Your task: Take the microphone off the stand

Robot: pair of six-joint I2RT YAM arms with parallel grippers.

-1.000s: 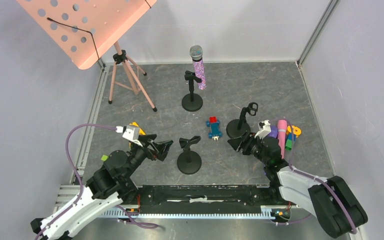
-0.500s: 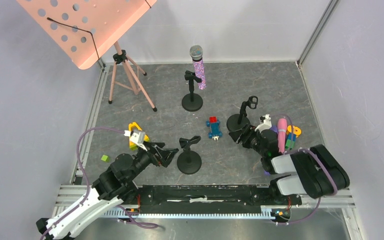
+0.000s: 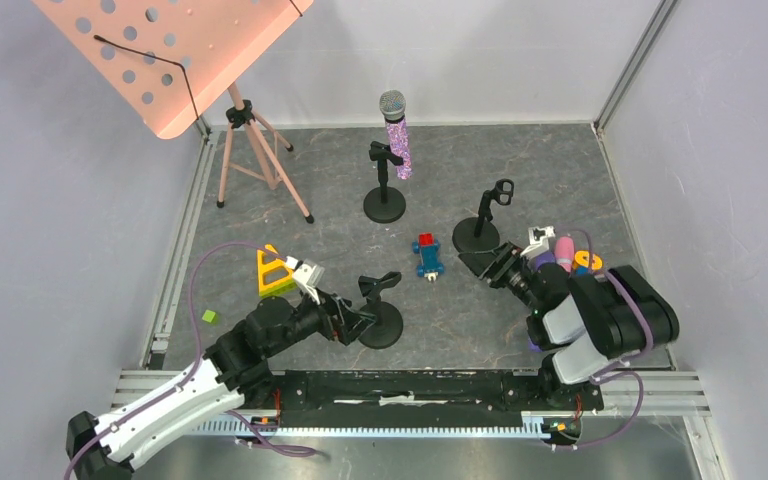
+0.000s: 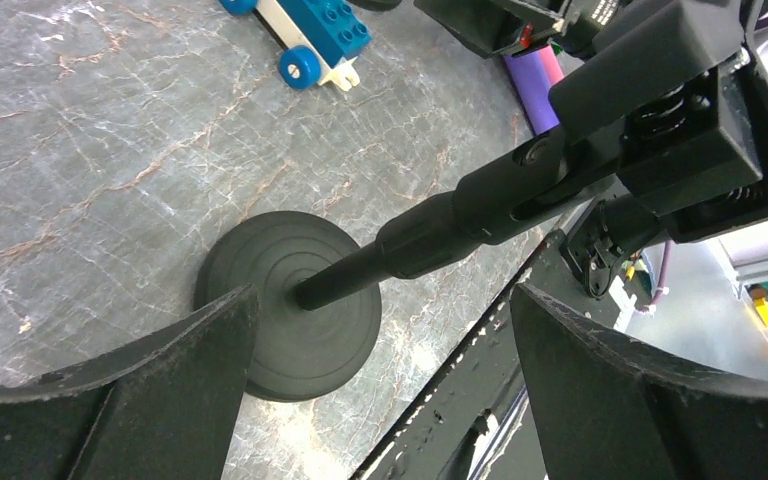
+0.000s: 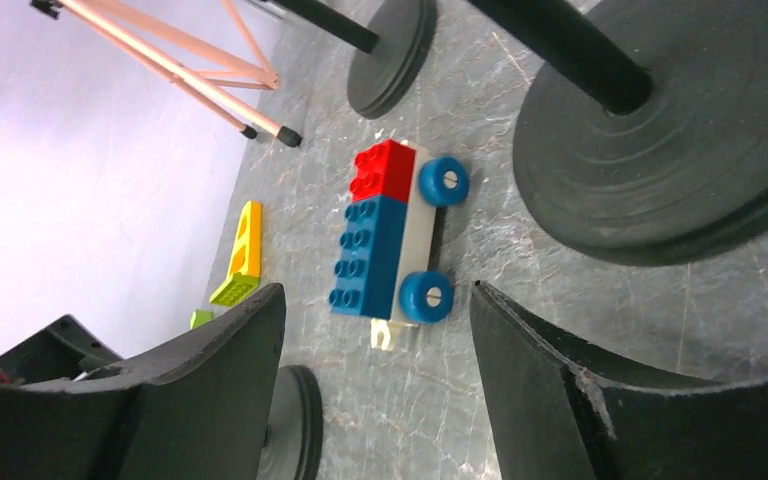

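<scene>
The microphone (image 3: 396, 128), with a purple glitter body and a grey mesh head, sits upright in the clip of a black stand (image 3: 384, 196) at the back centre. My left gripper (image 3: 356, 320) is open, far from the microphone. Its jaws stand either side of the round base (image 4: 290, 300) of a near, empty stand (image 3: 379, 308). My right gripper (image 3: 482, 263) is open and empty, low by the base of a second empty stand (image 3: 480, 228). In its wrist view a toy car (image 5: 390, 240) lies ahead between the fingers (image 5: 210, 380). The microphone is out of both wrist views.
A pink music stand (image 3: 175, 50) on a tripod (image 3: 255, 150) fills the back left. A blue and red toy car (image 3: 427, 256) lies mid-floor. A yellow triangle block (image 3: 274, 272) and a small green block (image 3: 208, 316) lie left. A pile of toys with a pink cylinder (image 3: 564, 250) sits right.
My left arm has reached right and down, bringing its open jaws to the near empty stand's base. My right arm has reached forward toward the right empty stand. The microphone has not moved.
</scene>
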